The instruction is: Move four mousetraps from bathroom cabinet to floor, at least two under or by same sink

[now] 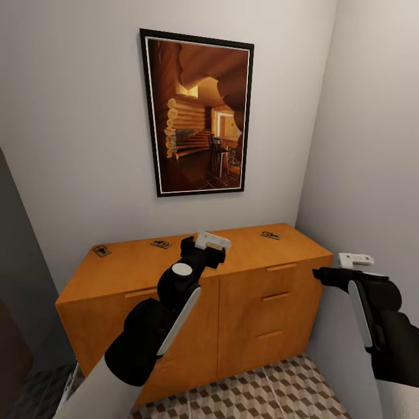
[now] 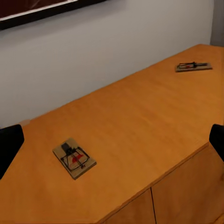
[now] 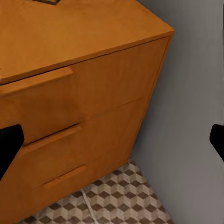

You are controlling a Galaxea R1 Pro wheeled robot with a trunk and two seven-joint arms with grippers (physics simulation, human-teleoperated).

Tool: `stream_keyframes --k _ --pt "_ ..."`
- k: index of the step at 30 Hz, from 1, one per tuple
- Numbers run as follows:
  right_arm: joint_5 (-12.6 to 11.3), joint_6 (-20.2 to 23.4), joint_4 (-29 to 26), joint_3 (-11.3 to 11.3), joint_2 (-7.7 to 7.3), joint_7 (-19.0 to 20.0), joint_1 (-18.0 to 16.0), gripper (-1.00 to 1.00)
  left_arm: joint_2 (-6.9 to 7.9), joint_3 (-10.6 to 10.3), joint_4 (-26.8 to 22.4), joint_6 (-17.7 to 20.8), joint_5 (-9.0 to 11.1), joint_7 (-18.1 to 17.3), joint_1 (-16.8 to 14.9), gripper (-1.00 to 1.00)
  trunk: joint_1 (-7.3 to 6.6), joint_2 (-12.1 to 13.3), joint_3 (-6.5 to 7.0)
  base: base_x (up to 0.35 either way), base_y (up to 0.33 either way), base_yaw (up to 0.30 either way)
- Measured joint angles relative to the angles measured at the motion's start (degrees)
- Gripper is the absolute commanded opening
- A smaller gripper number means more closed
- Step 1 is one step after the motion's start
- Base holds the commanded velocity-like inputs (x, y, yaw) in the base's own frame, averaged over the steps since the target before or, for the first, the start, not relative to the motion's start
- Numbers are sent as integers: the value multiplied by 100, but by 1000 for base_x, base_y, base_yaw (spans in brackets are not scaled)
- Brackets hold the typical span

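Four mousetraps lie on the flat top of the orange-brown cabinet [image 1: 244, 302]: one at the left end [image 1: 102, 251], one left of the middle [image 1: 161, 244], one hidden behind my left gripper, one towards the right [image 1: 270, 235]. My left gripper [image 1: 210, 249] hovers open over the front of the cabinet top. Its wrist view takes in a near mousetrap [image 2: 74, 158] and a far mousetrap [image 2: 192, 66]. My right gripper [image 1: 319, 273] is open in the air beside the cabinet's right drawers [image 3: 70, 135], above the bathroom floor [image 3: 116, 200]. The sink is out of view.
A framed picture [image 1: 198, 113] hangs on the wall behind the cabinet. A grey side wall [image 1: 372, 174] stands close on the right, leaving a narrow gap by the cabinet's right end. Cube-patterned tiles [image 1: 273, 390] run along the cabinet's foot.
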Motion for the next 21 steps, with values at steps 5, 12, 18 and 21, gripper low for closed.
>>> stream_keyframes --k 5,12,18,21 --pt "-6 0 33 15 5 -3 -202 100 0 305 72 14 122 -13 -287 100 0 0 0 0 0 0" --pt "-19 0 119 236 27 -15 -493 100 0 1023 152 67 214 -94 -468 100 0 0 0 0 0 0" --pt "-20 0 361 512 69 -67 -724 100 89 1683 458 198 225 -450 -505 100 0 0 0 0 0 0" --pt "-20 0 585 633 96 -142 -878 100 219 1986 676 217 211 -763 -512 100 0 0 0 0 0 0"
